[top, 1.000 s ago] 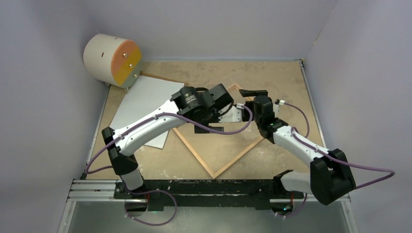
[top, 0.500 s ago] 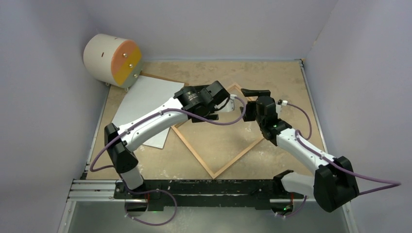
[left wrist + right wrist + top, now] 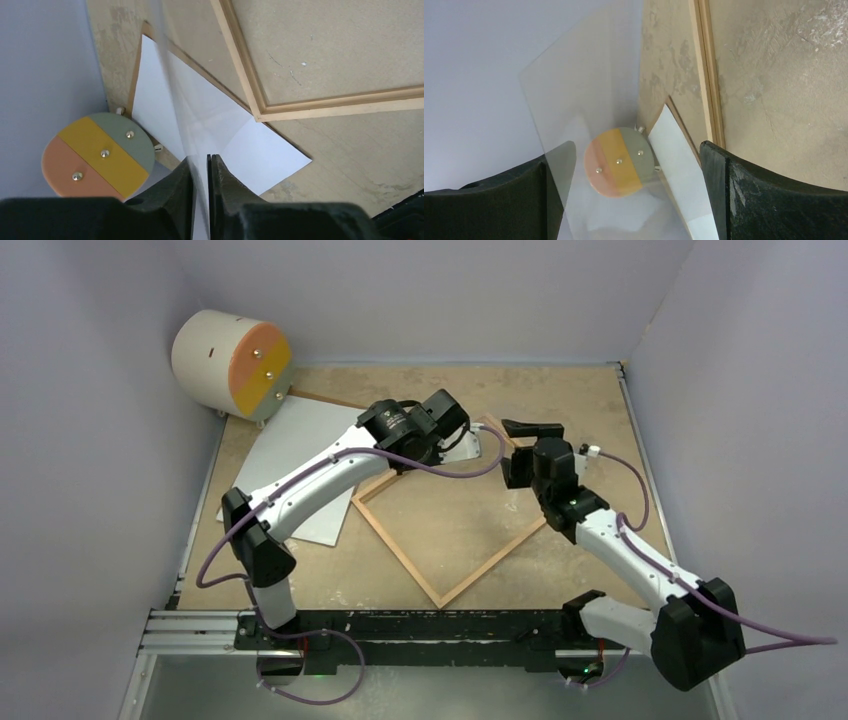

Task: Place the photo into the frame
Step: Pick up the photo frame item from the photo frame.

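Observation:
The light-wood frame (image 3: 447, 585) lies as a diamond on the table, and its inside shows bare tabletop. The photo (image 3: 300, 450) lies white side up at the left on a brown backing sheet (image 3: 325, 398). My left gripper (image 3: 480, 445) hovers over the frame's far left side, shut on a clear pane (image 3: 172, 100) that stands on edge between its fingers (image 3: 225, 180). The pane (image 3: 574, 100) leans in front of my right gripper (image 3: 634, 155), which is open and holds nothing. In the top view the right gripper (image 3: 520, 452) is just right of the left one. The photo (image 3: 250, 145) and the frame's corner (image 3: 257, 112) lie below the left gripper.
A cream drum with an orange, yellow and grey face (image 3: 232, 362) stands at the far left corner, touching the backing sheet. Pale walls close the table on three sides. The arm bases and a rail (image 3: 400, 625) run along the near edge.
The left gripper has closed from wide open onto the clear pane and moved toward the far side. The right arm has shifted slightly right, its gripper still open.

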Controlling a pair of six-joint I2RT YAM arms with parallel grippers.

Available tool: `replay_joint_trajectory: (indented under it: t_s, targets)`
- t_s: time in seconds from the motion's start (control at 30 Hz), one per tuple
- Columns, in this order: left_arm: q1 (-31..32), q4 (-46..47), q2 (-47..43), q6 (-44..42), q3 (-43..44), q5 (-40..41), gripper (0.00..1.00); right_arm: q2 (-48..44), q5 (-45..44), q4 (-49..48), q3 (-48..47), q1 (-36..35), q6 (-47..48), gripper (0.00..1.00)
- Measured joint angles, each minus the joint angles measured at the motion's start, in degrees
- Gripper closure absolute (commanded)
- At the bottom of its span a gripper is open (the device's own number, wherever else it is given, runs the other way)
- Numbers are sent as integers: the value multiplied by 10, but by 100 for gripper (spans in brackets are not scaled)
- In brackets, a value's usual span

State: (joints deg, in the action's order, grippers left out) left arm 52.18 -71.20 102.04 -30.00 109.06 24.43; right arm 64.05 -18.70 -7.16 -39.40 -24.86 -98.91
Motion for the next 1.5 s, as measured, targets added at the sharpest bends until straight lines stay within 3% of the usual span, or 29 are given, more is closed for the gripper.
replay_joint_trajectory:
  t_s: [0.33,0.5,0.7,0.8,0.93,1.03,1.1,1.23,1.4,1.5]
  targets:
    - [21,-36,12,52,27,-22,91,-45,-32,121,-82,0,56,7]
    - [61,-39,12,86,27,-22,89,-45,1,202,-155,0,102,7]
    - [92,-40,18,114,26,-21,88,-43,49,266,-162,0,127,9]
    - [92,-39,22,117,26,-21,85,-43,60,289,-162,0,135,18]
    - [94,-40,23,120,26,-23,73,-43,70,311,-159,0,147,38]
    - [94,-44,28,120,39,-35,44,-43,68,328,-158,0,159,58]
    - [94,-46,31,120,50,-52,31,-44,65,339,-158,0,167,75]
    - [95,-51,31,120,83,-89,20,-49,57,354,-155,0,184,96]
    - [95,-54,31,114,124,-102,9,-64,43,372,-149,1,214,100]
    - [95,-53,30,108,141,-102,7,-71,36,382,-147,6,238,100]
